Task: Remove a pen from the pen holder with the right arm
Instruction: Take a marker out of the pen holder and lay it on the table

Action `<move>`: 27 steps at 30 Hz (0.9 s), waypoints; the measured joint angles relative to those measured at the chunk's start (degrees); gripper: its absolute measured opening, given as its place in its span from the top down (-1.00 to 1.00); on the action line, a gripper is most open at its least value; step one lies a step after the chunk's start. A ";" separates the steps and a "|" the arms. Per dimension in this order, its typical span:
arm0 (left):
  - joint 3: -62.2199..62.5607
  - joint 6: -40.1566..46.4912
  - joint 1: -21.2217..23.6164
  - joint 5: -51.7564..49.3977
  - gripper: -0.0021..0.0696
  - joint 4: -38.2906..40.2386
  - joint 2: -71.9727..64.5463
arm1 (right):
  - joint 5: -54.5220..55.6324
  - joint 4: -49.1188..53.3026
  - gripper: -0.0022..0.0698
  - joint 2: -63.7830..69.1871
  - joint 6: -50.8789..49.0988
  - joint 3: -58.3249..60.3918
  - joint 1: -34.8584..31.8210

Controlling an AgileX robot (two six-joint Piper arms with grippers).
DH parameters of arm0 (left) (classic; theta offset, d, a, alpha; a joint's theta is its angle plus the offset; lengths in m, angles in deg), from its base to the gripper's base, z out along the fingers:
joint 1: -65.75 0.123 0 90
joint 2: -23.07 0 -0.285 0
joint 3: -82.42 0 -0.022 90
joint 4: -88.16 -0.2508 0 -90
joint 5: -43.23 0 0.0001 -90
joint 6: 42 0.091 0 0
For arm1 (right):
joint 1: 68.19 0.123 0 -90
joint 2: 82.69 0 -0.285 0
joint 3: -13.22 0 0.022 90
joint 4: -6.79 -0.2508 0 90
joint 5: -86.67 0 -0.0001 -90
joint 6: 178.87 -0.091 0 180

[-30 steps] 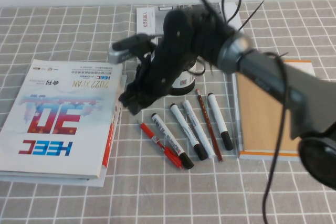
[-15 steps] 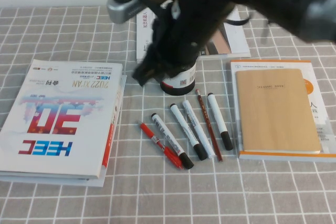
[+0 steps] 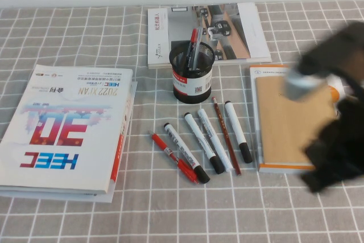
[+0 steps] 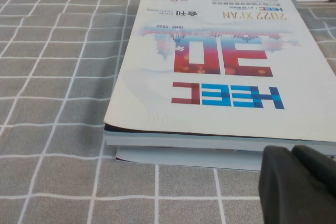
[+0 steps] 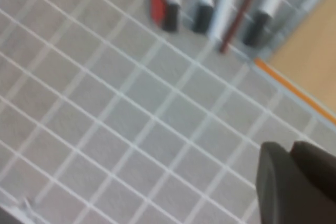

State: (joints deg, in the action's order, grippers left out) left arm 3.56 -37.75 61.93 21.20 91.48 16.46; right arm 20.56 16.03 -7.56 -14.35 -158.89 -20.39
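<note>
Two grippers — left [image 4: 291, 156] beside book [image 4: 210, 66], right [image 3: 324, 174] near notebook [image 3: 284, 123].

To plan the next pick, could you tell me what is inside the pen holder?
A red-tipped pen stands inside the pen holder; the mesh wall hides its lower end and the bottom. The right gripper, shut, hangs by the notebook; the left gripper is beside the book.

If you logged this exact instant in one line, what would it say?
right gripper: shut, no pen seen, near notebook | left gripper: shut, beside book | pen holder: red pen inside | loose pens: on table
</note>
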 joint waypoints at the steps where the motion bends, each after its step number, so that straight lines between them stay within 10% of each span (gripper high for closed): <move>1: 0.00 0.00 0.00 0.00 0.96 0.00 0.00 | 0.00 0.39 0.93 -2.46 -0.42 1.95 0.00; 14: 0.00 0.00 0.00 0.00 0.96 0.00 0.00 | -0.52 2.15 0.93 -33.59 -1.25 20.65 0.00; 27: 0.00 0.00 0.00 0.00 0.96 0.00 0.00 | 13.48 4.71 0.97 -36.43 -1.25 32.68 0.00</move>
State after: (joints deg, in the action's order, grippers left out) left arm 3.56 -37.75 61.93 21.20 91.48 16.46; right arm 34.04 20.74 -43.99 -15.60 -126.21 -20.39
